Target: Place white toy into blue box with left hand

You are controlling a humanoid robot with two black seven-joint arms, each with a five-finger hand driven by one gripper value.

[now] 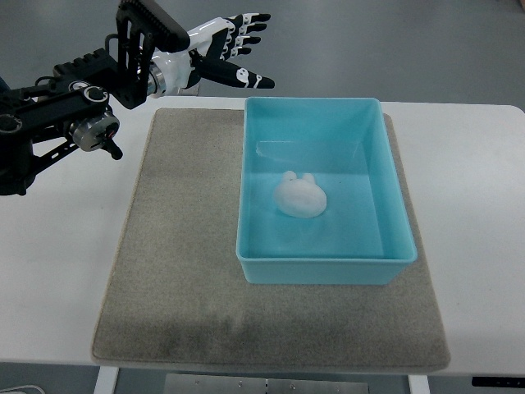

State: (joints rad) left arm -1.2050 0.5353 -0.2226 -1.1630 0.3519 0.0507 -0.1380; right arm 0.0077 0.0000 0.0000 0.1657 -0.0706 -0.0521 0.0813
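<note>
A white rectangular tabletop [476, 205] fills the view, its near edge running along the bottom of the picture. On it lies a grey-brown rectangular fabric mat [180, 263], reaching from near the front edge almost to the far edge of the table.

On the right half of the mat stands a light blue rectangular plastic box [324, 271], open at the top, its long sides running front to back. Its far right corner extends just past the mat's edge.

Inside the box, resting on the floor near the centre, slightly towards the left wall, lies a small white rounded soft toy [299, 198] with two small ear-like bumps on its far side. It touches no wall of the box.

Further back, the black metal left arm [74, 107] enters from the left edge and extends over the far left corner of the mat. Its black-and-white left hand [234, 53] hangs beyond the far edge of the table, above and left of the box's far left corner. The fingers are spread apart, extended to the right, and hold nothing.
</note>
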